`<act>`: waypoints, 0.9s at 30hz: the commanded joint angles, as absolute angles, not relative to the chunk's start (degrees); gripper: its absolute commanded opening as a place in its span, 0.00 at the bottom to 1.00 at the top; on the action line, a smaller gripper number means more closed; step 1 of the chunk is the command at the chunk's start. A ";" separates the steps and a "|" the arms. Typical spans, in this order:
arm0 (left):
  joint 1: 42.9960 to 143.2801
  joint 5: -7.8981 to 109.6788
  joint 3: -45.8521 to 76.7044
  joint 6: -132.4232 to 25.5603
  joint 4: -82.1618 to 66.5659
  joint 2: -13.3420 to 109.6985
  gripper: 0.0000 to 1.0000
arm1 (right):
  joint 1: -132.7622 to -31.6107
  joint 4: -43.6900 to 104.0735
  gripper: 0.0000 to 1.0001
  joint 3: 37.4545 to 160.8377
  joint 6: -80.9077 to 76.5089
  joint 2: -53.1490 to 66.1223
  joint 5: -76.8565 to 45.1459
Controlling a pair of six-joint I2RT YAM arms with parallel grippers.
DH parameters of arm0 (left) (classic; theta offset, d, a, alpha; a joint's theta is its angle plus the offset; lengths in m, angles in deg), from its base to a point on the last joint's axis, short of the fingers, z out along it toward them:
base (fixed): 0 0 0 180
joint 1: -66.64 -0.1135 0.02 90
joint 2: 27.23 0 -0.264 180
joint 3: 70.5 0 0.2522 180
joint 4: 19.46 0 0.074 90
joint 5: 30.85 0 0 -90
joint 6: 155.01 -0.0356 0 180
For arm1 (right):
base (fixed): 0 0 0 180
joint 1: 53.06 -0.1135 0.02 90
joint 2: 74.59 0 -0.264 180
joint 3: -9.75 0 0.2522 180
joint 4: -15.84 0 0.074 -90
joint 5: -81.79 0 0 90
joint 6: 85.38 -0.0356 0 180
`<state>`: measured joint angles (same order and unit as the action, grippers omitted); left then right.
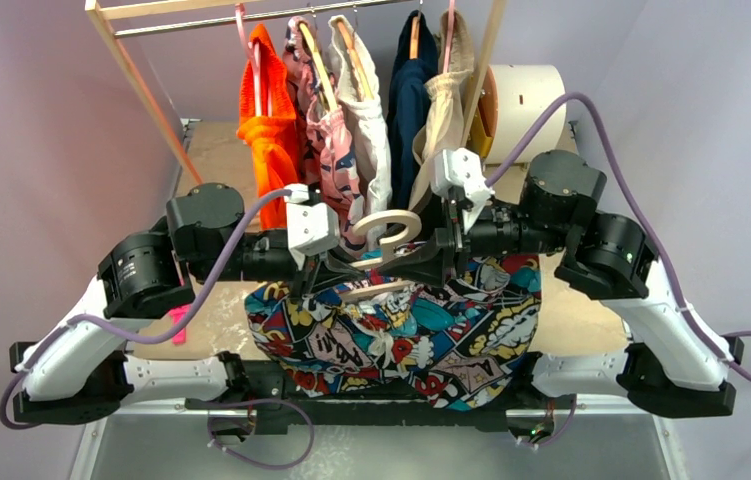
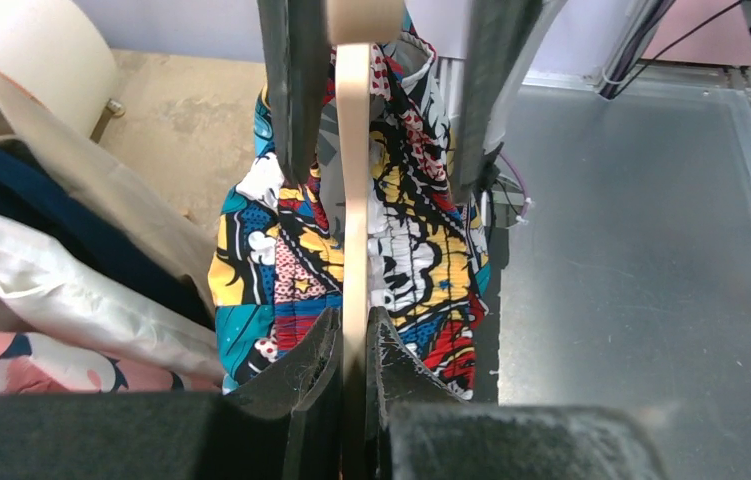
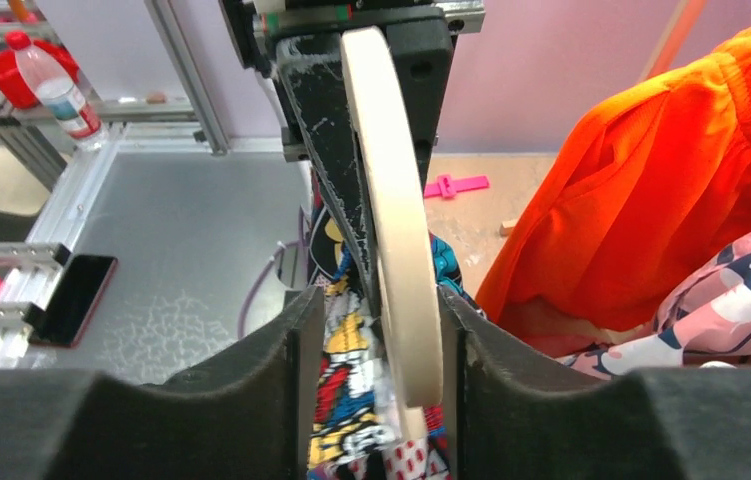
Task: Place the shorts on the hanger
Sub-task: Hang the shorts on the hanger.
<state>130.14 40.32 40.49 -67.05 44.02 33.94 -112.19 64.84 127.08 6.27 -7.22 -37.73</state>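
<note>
White-and-black arms (image 1: pixel 71 350) — lilac cables (image 1: pixel 576 97), black jaws.

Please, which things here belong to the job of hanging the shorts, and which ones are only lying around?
For the job: shorts; hanger; left hand, shut on the hanger; right hand, open around it.
Not part of it: orange garment; pink patterned garment; white roll; pink clip; water bottle.

No legible text anywhere. Comic print on shorts (image 1: pixel 391 335) shows lettering-like shapes, too jumbled to read. Bottle (image 3: pixel 51 85) label in right wrist view too small and blurred. No brand, number or sign readable.
</note>
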 commanded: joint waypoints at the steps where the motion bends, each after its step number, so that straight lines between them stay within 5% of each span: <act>1: 130.01 43.11 39.35 -65.73 37.12 30.71 0.00 | -112.22 60.48 0.51 127.84 6.41 -9.65 -35.70; 6: 129.96 44.30 38.25 -64.74 36.76 28.51 0.00 | -112.24 60.98 0.60 127.25 6.54 -11.69 -31.09; 12: 130.01 45.91 37.73 -63.22 36.74 24.92 0.00 | -112.23 62.94 0.58 125.14 7.12 -14.60 -23.93; 19: 130.01 47.24 38.66 -62.88 38.14 23.75 0.00 | -112.27 64.31 0.48 123.28 6.88 -15.01 -20.17; 27: 130.00 48.04 39.01 -62.12 39.04 22.62 0.00 | -112.22 64.54 0.22 122.58 8.07 -16.05 -14.85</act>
